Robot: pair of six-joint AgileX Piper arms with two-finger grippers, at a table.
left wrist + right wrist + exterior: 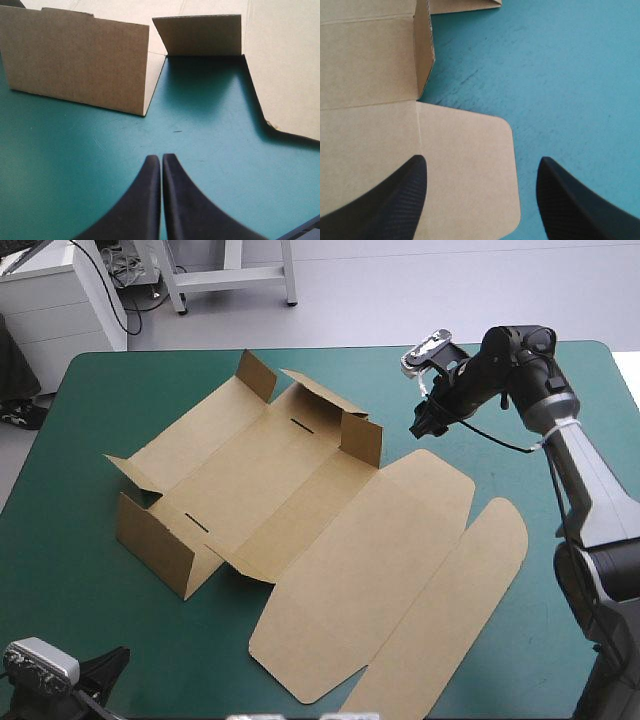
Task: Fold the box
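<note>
Brown cut-board box lies mostly flat; right black-fingered gripper spread over its rounded flap, likely to grasp; left black-fingered gripper pressed together, idle.

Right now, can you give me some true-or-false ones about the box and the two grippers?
1. The box lies mostly flat, with some flaps raised. True.
2. The left gripper is open. False: its fingers meet, shut, with nothing between them.
3. The right gripper is open. True.
4. The right gripper grips the box. False: it is above the box with its fingers apart, gripping nothing.
5. The cover is red. False: it is teal-green.
</note>
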